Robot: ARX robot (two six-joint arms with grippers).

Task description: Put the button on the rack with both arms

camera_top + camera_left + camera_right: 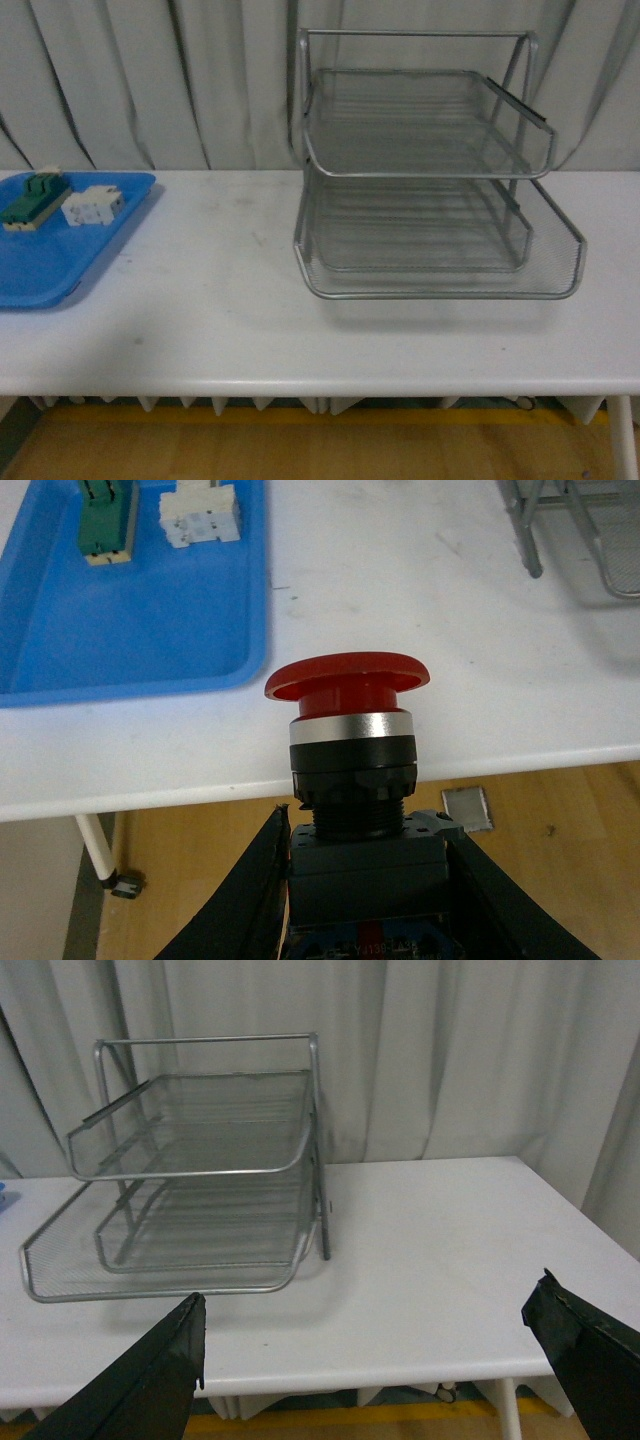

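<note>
**A:** What's on the far left?

**B:** A blue tray [40, 270] holding a green switch block [33, 198] and a white block [92, 206]. Neither is our part.

**A:** And the button [350, 735]?

**B:** It's clamped by its dark body in the left gripper [362, 830], red cap up. It hangs over the near table [220, 300] edge, just right of the tray.

**A:** So it's in mid-carry?

**B:** I'd say so. The rack [430, 170] stands well apart to the right. The right gripper [370, 1300] is spread wide and empty, facing the rack.

**A:** Anything unclear?

**B:** The button's base is cut off by the frame. The front view shows neither arm. Despite the overlapping mesh, the rack's two trays are easy to count.
</note>
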